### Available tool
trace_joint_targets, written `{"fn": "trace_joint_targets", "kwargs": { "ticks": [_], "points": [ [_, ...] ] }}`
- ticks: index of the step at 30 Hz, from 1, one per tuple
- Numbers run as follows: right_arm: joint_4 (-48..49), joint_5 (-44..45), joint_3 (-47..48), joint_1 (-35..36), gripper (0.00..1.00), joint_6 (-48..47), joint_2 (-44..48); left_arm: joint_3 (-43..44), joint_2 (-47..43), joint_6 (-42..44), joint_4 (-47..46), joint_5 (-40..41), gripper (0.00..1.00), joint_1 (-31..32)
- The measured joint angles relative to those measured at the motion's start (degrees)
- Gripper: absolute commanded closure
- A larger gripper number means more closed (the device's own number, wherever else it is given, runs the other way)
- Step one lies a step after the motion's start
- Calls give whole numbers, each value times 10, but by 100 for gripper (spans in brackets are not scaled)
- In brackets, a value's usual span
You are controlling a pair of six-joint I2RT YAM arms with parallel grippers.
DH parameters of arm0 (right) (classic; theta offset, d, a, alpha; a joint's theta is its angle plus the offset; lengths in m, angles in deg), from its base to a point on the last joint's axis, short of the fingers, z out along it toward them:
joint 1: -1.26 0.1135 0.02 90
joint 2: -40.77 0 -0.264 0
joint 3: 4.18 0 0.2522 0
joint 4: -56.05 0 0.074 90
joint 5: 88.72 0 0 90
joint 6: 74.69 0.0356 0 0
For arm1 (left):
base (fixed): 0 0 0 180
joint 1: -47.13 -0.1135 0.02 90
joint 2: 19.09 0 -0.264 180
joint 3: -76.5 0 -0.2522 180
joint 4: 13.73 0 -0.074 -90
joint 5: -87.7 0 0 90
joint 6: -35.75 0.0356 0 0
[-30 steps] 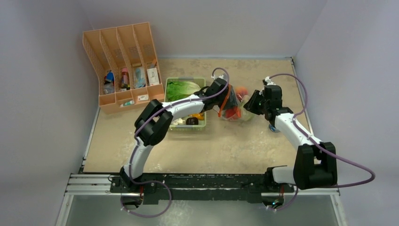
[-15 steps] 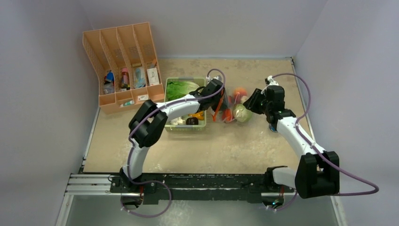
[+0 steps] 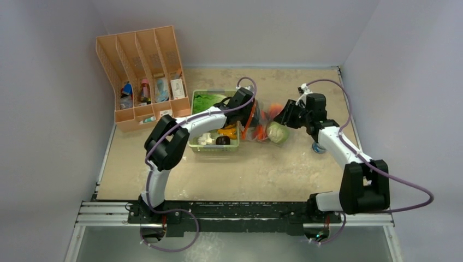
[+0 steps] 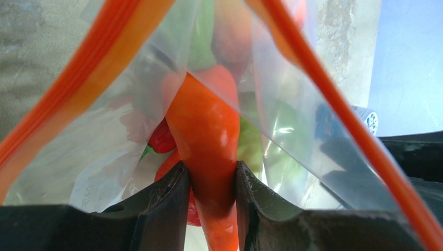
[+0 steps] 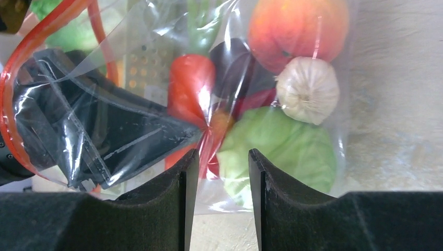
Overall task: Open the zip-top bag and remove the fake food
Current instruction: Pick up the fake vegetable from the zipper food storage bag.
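The left gripper (image 4: 211,166) is inside the open mouth of the bag (image 4: 78,157). Its two fingers are clamped on the narrower middle of the carrot (image 4: 206,125), one finger on each side. In the left wrist view the carrot runs from the bottom centre of the frame up toward the top. Its long axis is therefore in line with the fingers and points deeper into the bag. The orange zip strip (image 4: 337,104) spreads out to both sides, so the mouth is wide around the fingers. A red chili (image 4: 161,138) lies just left of the carrot.

In the top view the bag lies on the table (image 3: 245,169), in the middle of the frame between the two grippers. Its mouth faces left and its closed end faces right. The right gripper (image 5: 223,154) is at the closed end with its fingers apart. A fold of film and the edge of the cabbage (image 5: 282,146) sit between them, but I see no grip. The peach (image 5: 298,26) and a small beige piece (image 5: 308,97) are in the upper right of the right wrist view.

I judge that the next move is to pull the carrot straight back along its own axis, toward the left of the top view. The green tray (image 3: 215,148) stands just beside the bag on that side, so room is small there. The free table is toward the bottom of the frame. The loose bag may follow the carrot.
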Motion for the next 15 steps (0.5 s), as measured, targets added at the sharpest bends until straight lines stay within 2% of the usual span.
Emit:
{"fn": "trace_joint_targets", "kwargs": {
  "ticks": [4, 7, 15],
  "points": [
    [11, -48, 5, 0, 57, -13, -35, 0, 0, 5, 3, -14, 79, -1],
    [16, -52, 4, 1, 56, -10, -59, 0, 0, 12, 4, -17, 79, -2],
    [31, 24, -19, 1, 56, 8, -49, 1, 1, 20, 7, -40, 82, -2]
  ]
}}
